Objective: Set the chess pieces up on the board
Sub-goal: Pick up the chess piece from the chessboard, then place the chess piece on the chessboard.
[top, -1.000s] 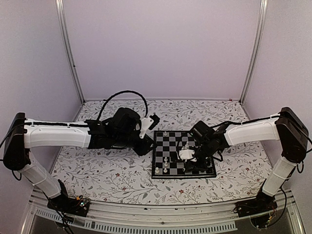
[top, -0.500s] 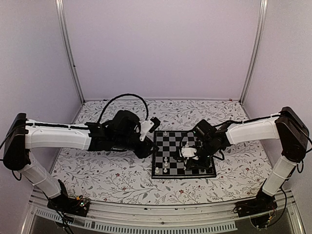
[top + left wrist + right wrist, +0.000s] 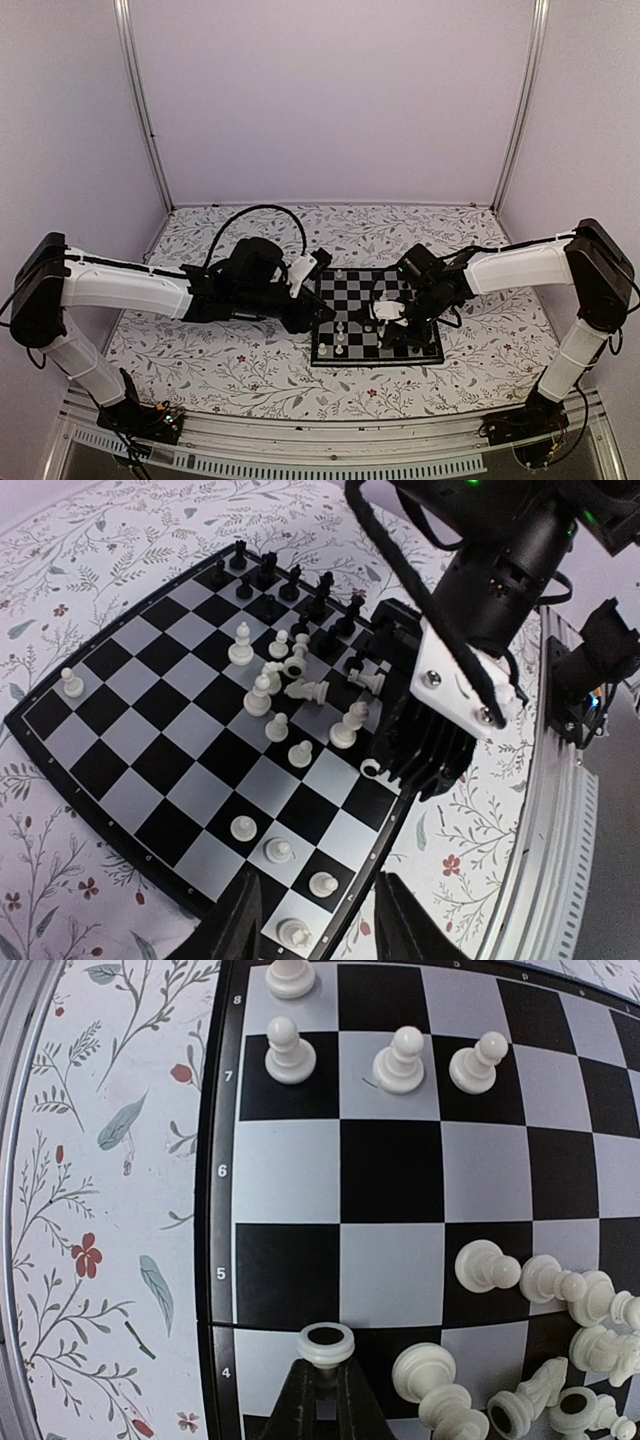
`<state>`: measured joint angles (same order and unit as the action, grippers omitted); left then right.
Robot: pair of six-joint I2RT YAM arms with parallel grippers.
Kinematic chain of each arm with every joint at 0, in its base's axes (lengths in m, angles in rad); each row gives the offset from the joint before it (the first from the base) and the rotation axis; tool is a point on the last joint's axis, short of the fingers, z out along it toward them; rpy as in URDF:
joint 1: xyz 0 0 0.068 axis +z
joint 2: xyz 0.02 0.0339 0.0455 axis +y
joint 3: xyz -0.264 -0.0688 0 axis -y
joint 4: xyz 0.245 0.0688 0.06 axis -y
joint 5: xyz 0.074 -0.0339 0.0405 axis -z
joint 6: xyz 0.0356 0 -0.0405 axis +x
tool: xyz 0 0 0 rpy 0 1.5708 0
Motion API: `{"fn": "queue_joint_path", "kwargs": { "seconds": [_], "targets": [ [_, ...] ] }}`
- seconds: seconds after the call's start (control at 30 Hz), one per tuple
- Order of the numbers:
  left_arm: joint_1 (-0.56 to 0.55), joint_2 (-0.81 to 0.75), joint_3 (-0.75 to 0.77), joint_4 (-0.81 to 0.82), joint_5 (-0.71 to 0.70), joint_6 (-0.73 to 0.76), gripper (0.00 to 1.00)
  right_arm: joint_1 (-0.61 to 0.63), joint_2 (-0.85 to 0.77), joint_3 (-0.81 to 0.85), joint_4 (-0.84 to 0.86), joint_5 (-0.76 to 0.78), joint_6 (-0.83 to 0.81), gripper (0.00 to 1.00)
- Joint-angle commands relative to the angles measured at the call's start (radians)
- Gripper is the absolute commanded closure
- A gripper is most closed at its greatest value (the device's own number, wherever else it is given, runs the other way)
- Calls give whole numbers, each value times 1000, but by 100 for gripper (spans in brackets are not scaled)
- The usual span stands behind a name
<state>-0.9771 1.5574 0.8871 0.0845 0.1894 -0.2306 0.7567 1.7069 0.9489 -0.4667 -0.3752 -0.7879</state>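
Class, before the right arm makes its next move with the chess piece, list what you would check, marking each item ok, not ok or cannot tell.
1. Grip: right gripper shut on the white piece: ok.
2. Other arm: left gripper open, empty, at the near edge of the board: ok.
3. Placed row: three white pawns on rank 7 upright: ok.
4. Mid-board: cluster of pieces sorted: not ok, several lie toppled.
5. Held piece lifted off its square: cannot tell.
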Motion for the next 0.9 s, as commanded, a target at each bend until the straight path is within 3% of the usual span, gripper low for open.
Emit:
{"fn": "queue_joint_path", "kwargs": {
  "seconds": [0.0, 0.87],
  "targets": [
    [-13, 34, -33, 138, 79, -44, 60, -17, -40, 27, -72, -10, 29, 100],
    [-45, 236, 88, 281, 245, -126, 59, -17, -69, 239, -209, -272, 62, 100]
  ]
}}
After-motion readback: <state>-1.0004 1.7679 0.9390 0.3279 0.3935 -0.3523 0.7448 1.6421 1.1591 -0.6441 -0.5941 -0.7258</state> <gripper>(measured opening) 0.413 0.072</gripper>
